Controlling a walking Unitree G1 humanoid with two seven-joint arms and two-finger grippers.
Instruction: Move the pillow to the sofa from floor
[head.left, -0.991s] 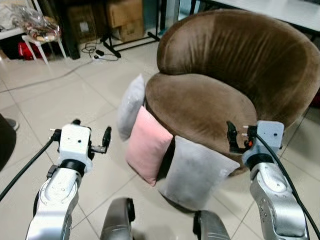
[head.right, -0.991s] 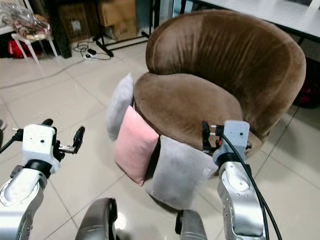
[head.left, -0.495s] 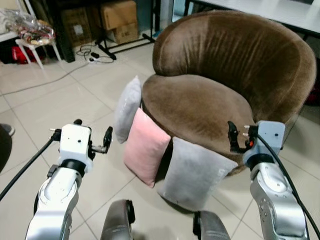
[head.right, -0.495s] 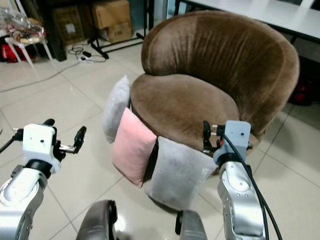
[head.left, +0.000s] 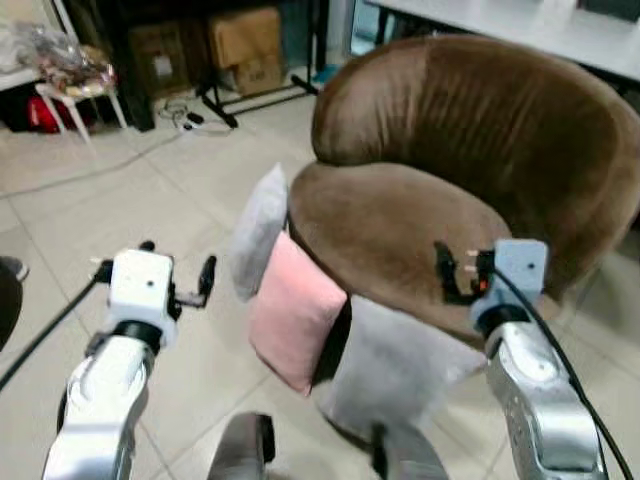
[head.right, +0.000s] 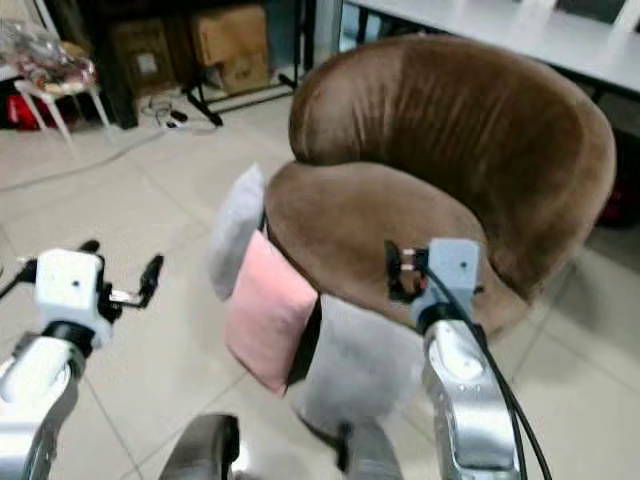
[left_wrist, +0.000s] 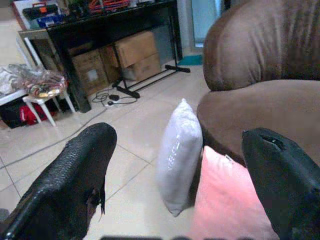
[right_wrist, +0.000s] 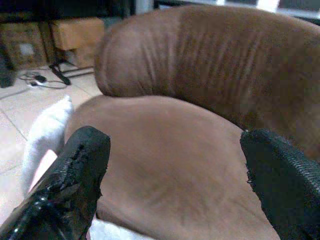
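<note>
- Three pillows stand on the floor (head.left: 120, 200), leaning against the front of the brown sofa (head.left: 470, 130): a grey pillow (head.left: 260, 228) at the robot's left, a pink pillow (head.left: 295, 322) in the middle, and another grey one (head.left: 395, 372) nearest the robot.
- The task names one pillow without saying which; none has been lifted yet, and the sofa seat is bare.
- The left hand (head.left: 180, 290) hovers over the floor, just left of the pink pillow, touching nothing. In its wrist view the fingers (left_wrist: 65, 175) are spread wide, with the far grey pillow and the pink one between them.
- The right hand (head.left: 452, 275) is raised in front of the sofa seat, higher than the near grey pillow and to its right. Its fingers (right_wrist: 75, 170) are also spread, holding nothing.
- The step in hand looks like the approach: both arms are up and ready, but no grasp has begun.
- Next, I judge, a hand must come down onto a pillow's top edge or corner and pinch the soft fabric firmly, then lift the pillow over the seat's front rim.
- The pillows overlap, so pulling one may topple its neighbour.
</note>
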